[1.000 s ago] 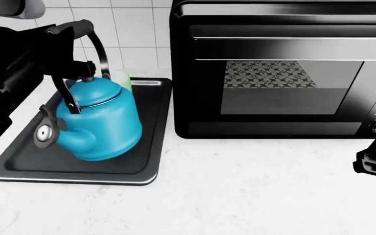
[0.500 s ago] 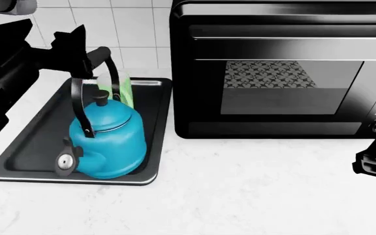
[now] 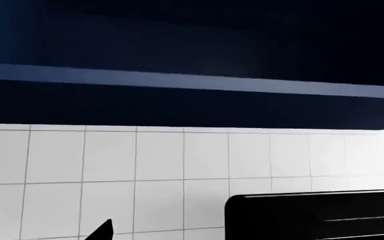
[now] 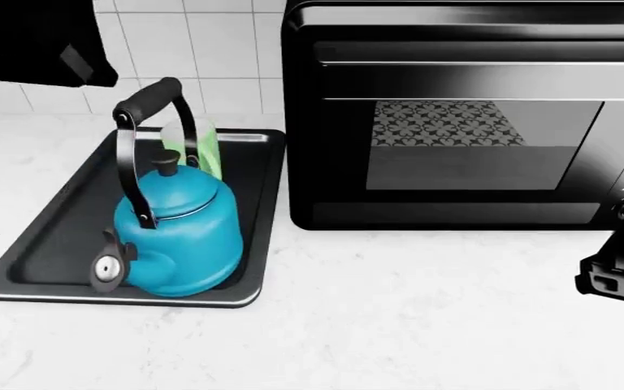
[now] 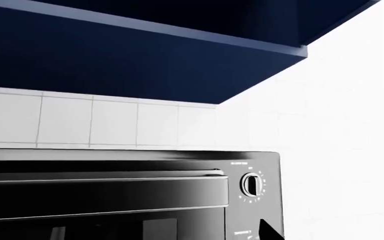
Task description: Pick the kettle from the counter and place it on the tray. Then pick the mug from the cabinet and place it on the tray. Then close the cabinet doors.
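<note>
Two things already sit in the tray (image 4: 30,268) at the frame's lower left: kettle (image 4: 176,236) upright, mug (image 4: 205,150) just behind. Closing the cabinet doors looks next, needing a raised reach. Only a bit of each arm's fingers shows, so their opening cannot be told.

We see flat, even, bright rendered light with no blur anywhere. The counter (image 4: 399,317) is nearly washed out white; the oven (image 4: 470,114) shows soft grey sheen streaks. The kettle (image 4: 176,236) carries mild highlights. In the right wrist view, the side wall (image 5: 352,125) is blown out.
</note>
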Tool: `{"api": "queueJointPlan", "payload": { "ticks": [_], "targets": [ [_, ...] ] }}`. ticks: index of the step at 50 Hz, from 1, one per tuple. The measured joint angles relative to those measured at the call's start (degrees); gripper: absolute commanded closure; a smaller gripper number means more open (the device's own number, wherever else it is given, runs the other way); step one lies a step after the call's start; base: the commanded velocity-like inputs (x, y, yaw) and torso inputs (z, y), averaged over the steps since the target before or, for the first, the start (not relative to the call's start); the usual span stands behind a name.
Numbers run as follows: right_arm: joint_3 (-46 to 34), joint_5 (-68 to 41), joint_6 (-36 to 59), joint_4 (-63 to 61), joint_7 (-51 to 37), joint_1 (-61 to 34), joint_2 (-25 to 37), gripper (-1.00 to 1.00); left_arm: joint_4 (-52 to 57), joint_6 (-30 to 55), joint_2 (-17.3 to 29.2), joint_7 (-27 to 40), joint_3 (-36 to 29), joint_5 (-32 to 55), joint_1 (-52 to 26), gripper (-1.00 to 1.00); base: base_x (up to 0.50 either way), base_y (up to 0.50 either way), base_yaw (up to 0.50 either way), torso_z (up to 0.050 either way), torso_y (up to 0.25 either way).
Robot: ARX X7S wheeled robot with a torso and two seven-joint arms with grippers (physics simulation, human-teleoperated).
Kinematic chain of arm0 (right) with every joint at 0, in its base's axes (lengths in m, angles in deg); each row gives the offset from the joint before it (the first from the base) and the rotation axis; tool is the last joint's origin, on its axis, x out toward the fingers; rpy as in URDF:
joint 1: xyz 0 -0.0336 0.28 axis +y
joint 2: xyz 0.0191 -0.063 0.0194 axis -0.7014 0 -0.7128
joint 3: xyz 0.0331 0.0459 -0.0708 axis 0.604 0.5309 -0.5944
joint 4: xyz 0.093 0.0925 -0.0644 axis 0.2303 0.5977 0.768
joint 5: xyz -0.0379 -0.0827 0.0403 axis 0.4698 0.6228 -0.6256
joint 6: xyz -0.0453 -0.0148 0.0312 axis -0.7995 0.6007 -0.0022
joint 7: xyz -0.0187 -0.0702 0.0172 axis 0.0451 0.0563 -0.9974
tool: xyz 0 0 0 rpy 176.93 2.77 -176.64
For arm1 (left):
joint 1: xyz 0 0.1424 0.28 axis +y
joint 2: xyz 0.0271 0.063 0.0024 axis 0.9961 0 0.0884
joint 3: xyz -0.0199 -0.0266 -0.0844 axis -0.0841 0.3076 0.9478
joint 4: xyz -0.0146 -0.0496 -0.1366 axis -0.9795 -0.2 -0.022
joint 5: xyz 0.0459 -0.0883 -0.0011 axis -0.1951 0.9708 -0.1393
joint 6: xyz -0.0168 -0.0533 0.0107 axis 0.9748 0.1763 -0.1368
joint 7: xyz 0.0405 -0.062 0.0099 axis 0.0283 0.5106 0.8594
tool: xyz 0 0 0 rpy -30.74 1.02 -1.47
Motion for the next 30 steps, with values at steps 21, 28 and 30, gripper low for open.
{"api": "queueJointPlan", "payload": {
  "ticks": [21, 28, 30],
  "targets": [
    [-1.54, 5.71, -1.64, -0.78, -3.57, 4.52, -4.13, -1.00, 18.02, -36.49, 14.03, 10.00, -1.93, -22.57, 31.27, -1.00, 0.00, 0.00, 0.00, 0.000, 0.000],
    [-1.64, 7.53, -1.84, -1.14, -4.42, 6.15, -4.78, -1.00, 19.36, -46.08, 18.43, 13.85, -8.81, -29.40, 34.36, -1.00, 0.00, 0.00, 0.00, 0.000, 0.000],
    [-1.57, 7.94, -1.93, -1.16, -4.62, 6.62, -4.94, -1.00, 19.58, -47.88, 19.18, 14.58, -10.31, -30.81, 34.86, -1.00, 0.00, 0.00, 0.00, 0.000, 0.000]
  ]
}}
